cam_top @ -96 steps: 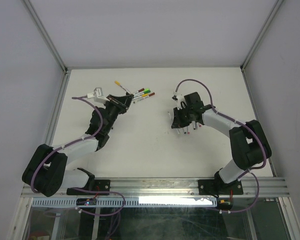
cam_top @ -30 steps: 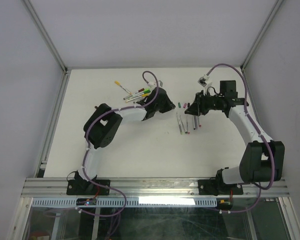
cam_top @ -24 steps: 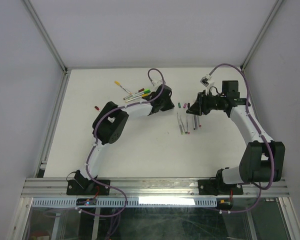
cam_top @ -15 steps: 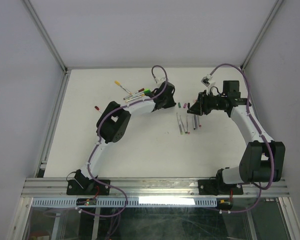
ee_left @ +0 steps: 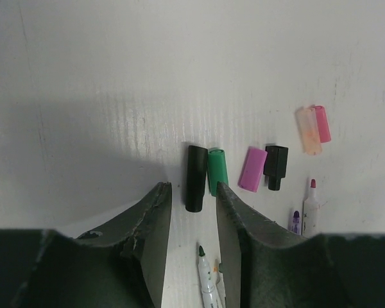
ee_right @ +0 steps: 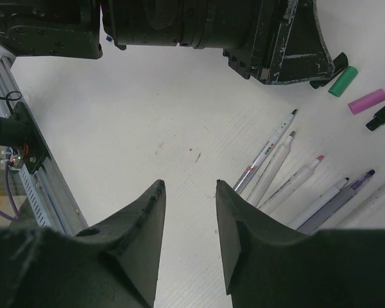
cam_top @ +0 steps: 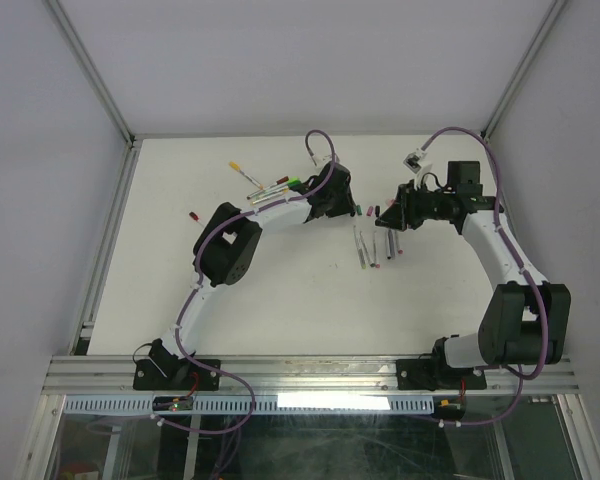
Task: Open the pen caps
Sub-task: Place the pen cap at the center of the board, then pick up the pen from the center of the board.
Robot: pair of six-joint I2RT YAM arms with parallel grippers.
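**A:** What has changed since half a second ago?

**B:** Very little in the arms. The left jaws were pressed together then. Now they stand a narrow gap apart, holding nothing. A black cap (ee_left: 195,178) lies on the surface (cam_top: 280,290) just past their tips, right beside a green cap (ee_left: 217,171).

**A:** And the right jaws?

**B:** Unchanged. They show a narrow gap with nothing in it, and they hang above the uncapped pens (ee_right: 269,160) at the lower right of the right wrist view.

**A:** Where are the other caps?

**B:** A pink cap (ee_left: 252,177) and a second black cap (ee_left: 275,167) lie to the right of the green cap. A red-ended pen (cam_top: 192,215) sits alone at the left of the overhead view. The capped pens (cam_top: 280,184) are bunched in the upper middle, beside the left arm.

**A:** And the setting?

**B:** The surface is white and lightly scuffed. Pale grey walls (cam_top: 40,150) with aluminium frame posts (cam_top: 90,70) enclose it. A metal rail (cam_top: 310,372) runs along the bottom edge and carries both arm bases.
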